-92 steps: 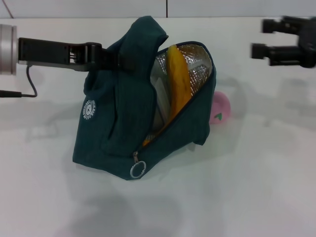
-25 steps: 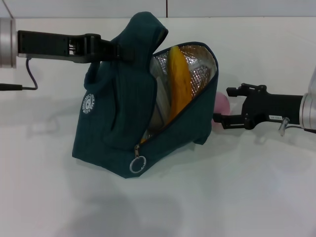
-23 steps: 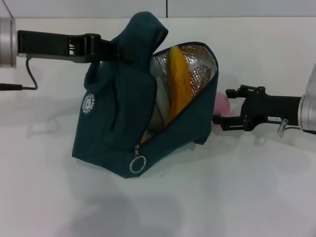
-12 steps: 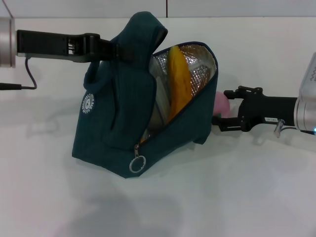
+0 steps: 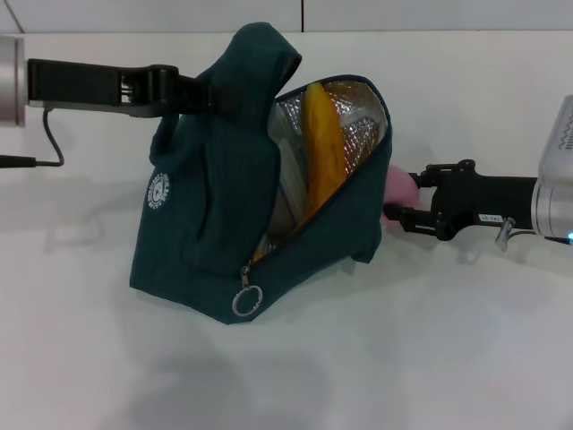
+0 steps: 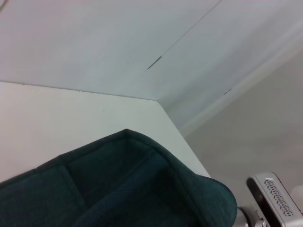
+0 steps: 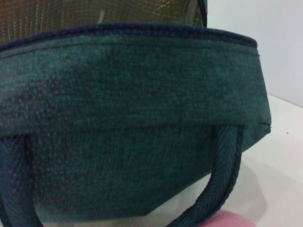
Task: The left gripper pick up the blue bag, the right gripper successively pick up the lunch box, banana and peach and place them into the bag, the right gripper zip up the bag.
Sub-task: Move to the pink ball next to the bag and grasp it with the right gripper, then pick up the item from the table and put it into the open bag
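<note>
You have the bag [image 5: 242, 193] standing near the middle of the white table [image 5: 430, 358], with bare tabletop on its near side and out to the left; the table's far edge runs just behind the bag's top. The left gripper [image 5: 201, 94] reaches in from the left, high up, and is clamped on the bag's raised flap, holding that side up. The mouth gapes toward the right, showing silver lining with the banana [image 5: 324, 157] standing on end inside; a pale shape beside it may be the lunch box, but you cannot tell for sure. The zip ring [image 5: 244, 305] hangs at the bag's near lower corner. On the right, the room is tight: the peach [image 5: 398, 186] sits on the table just behind the bag's right side, and the right gripper [image 5: 401, 199] comes in low from the right with its jaws parted around the peach. Whether they touch it yet is unclear.
</note>
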Controlling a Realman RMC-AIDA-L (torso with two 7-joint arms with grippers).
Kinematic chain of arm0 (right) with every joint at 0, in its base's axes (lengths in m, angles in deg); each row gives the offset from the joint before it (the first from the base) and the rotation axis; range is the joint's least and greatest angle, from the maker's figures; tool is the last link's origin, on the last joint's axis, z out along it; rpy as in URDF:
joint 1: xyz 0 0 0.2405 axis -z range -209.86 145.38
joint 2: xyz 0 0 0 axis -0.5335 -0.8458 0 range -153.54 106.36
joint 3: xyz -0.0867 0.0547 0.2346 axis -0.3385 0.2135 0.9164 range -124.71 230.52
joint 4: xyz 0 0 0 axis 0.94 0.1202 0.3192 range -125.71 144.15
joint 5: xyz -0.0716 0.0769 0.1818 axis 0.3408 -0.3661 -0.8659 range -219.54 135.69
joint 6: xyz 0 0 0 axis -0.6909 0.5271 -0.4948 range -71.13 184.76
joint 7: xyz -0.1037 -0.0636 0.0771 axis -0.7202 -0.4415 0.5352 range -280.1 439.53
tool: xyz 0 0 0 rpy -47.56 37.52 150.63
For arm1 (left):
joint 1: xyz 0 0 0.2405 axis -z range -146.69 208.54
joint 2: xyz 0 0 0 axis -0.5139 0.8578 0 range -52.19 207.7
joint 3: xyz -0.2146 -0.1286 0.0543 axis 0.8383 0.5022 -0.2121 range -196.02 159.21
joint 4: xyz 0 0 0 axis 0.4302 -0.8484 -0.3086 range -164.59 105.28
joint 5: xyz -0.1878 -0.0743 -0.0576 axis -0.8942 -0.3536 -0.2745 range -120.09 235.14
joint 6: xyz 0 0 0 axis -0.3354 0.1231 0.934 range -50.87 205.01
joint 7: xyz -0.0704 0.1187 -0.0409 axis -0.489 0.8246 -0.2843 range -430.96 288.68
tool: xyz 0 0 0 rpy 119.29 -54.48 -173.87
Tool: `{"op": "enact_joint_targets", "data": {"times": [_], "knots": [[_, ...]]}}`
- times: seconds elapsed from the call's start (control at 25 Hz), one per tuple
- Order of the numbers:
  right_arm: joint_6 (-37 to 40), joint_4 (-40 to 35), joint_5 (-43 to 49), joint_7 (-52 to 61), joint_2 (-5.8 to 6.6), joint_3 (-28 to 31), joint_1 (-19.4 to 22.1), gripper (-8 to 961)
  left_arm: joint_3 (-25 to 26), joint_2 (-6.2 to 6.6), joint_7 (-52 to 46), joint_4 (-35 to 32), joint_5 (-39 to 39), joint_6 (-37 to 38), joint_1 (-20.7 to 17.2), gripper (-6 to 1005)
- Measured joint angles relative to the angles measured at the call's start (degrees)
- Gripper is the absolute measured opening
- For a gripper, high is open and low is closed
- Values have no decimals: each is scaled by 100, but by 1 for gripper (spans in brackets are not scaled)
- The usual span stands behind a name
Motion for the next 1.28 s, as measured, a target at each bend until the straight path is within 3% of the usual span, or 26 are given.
{"op": "enact_joint_targets", "data": {"times": [0.12,0.36,1.28], "knots": [[0,3,0,0,0,-1,5,569,0,3,0,0,0,3,-5,46],[12,-29,1,0,0,-1,33,413,0,3,0,0,-4,21,-4,46],[53,-304,-297,0,29,61,233,242,0,8,-8,-4,-9,31,-17,46]]}}
